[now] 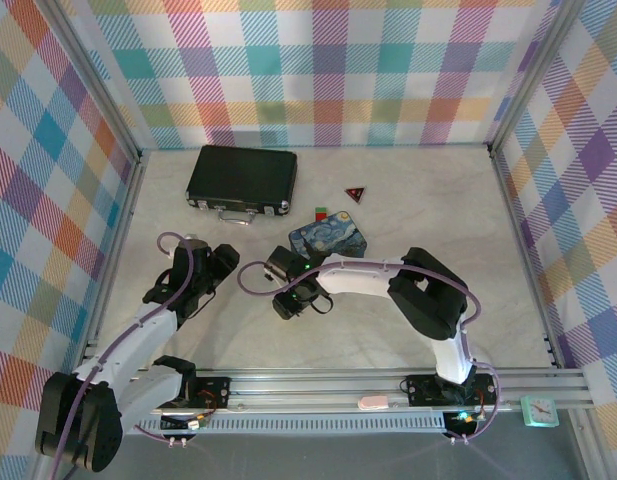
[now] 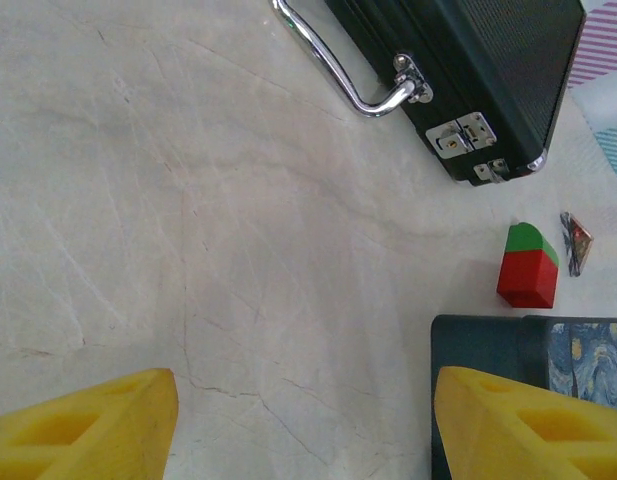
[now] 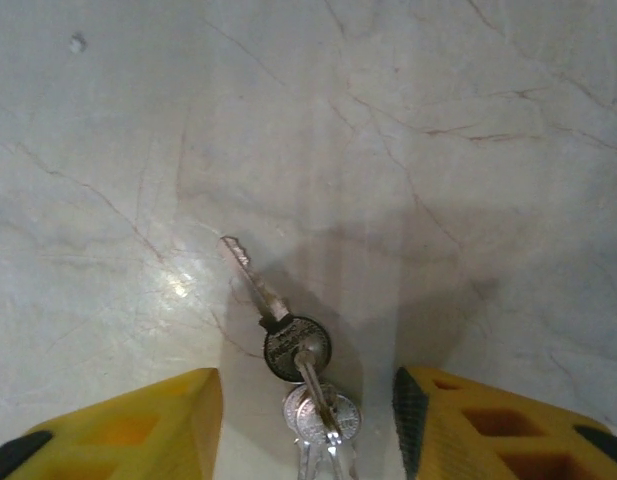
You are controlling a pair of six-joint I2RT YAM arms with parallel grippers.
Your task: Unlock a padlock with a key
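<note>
From where I stand, the worry starts with the pale marble table (image 1: 438,220). It is hard and slick, so anything thin lying flat on it is awkward to pinch. The black briefcase (image 1: 241,178) in the upper left of the overhead view sits well clear and looks no threat. The left hand (image 2: 306,400) hovers over bare table with its yellow fingers spread wide and nothing between them. If it swung toward the lower right of its own view, I think it could clip the blue painted tin (image 1: 328,238) or knock the red-and-green block (image 2: 528,268) just beyond it. The right hand (image 3: 306,400) is the real risk. Its fingers are partly open on either side of the key (image 3: 278,318) and touch nothing, so it holds nothing. The key lies flat at the lower centre of that view, its blade pointing up and left. Small silvery pieces I can't make out are bunched at its head. A squeeze from here may catch only those loose pieces, leaving the key to dangle or swivel. The pads could also skate the key across the stone, or grip it crooked so the blade would never line up with the padlock.
</note>
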